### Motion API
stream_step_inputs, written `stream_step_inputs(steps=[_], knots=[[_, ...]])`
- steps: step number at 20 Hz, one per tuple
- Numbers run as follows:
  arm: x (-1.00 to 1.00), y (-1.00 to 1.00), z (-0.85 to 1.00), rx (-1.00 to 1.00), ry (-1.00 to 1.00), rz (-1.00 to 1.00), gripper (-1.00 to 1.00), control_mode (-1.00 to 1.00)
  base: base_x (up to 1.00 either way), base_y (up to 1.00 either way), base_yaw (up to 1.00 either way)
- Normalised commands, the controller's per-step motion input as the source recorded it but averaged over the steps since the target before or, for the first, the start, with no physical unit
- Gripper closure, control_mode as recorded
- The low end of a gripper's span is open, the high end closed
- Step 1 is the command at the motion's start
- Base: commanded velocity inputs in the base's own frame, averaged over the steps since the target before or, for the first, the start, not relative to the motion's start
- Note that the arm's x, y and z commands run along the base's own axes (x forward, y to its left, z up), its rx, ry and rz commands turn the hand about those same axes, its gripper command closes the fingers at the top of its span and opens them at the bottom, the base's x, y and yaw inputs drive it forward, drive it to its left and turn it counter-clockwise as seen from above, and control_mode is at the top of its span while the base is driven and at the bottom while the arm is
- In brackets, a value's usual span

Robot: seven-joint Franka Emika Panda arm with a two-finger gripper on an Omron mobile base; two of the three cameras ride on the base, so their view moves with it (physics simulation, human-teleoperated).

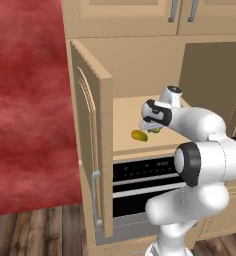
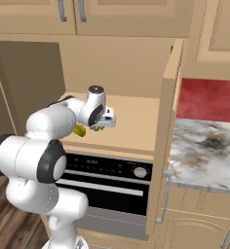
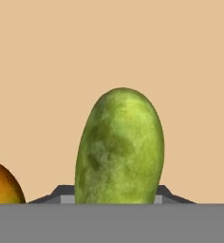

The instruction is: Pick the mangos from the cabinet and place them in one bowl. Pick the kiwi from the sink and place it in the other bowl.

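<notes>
The pincer (image 1: 151, 126) is seen low over the cabinet shelf (image 1: 125, 112), at the centre of the left base view. In the hand view its jaws are narrowed about the base of the green mango (image 3: 119, 147), which fills the lower middle of the frame; whether it is truly gripped cannot be told. The yellow-orange mango (image 3: 4, 186) is cut by the lower left edge, just beside. The open cabinet door (image 1: 92, 145) is seen at left, a black oven (image 2: 109, 182) below, a red wall (image 1: 25, 105) beyond
</notes>
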Motion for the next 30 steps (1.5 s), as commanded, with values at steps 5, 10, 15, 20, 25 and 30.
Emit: stream_step_inputs(steps=[5, 10, 15, 20, 25, 30], knots=[[-0.19, -0.02, 0.13, -0.05, 0.0, -0.19, 1.0, -1.0, 0.0, 0.0, 0.0], [-0.22, -0.01, 0.12, -0.05, 0.0, -0.17, 1.0, -1.0, 0.0, 0.0, 0.0], [-0.18, -0.08, 0.39, 0.0, 0.0, -0.12, 1.0, -1.0, 0.0, 0.0, 0.0], [-0.23, -0.02, 0.13, 0.0, -0.03, -0.03, 1.0, -1.0, 0.0, 0.0, 0.0], [-0.54, -0.05, 0.05, 0.04, -0.07, -0.02, 1.0, -1.0, 0.0, 0.0, 0.0], [-0.57, 0.03, 0.04, 0.04, -0.03, -0.02, 1.0, -1.0, 0.0, 0.0, 0.0]])
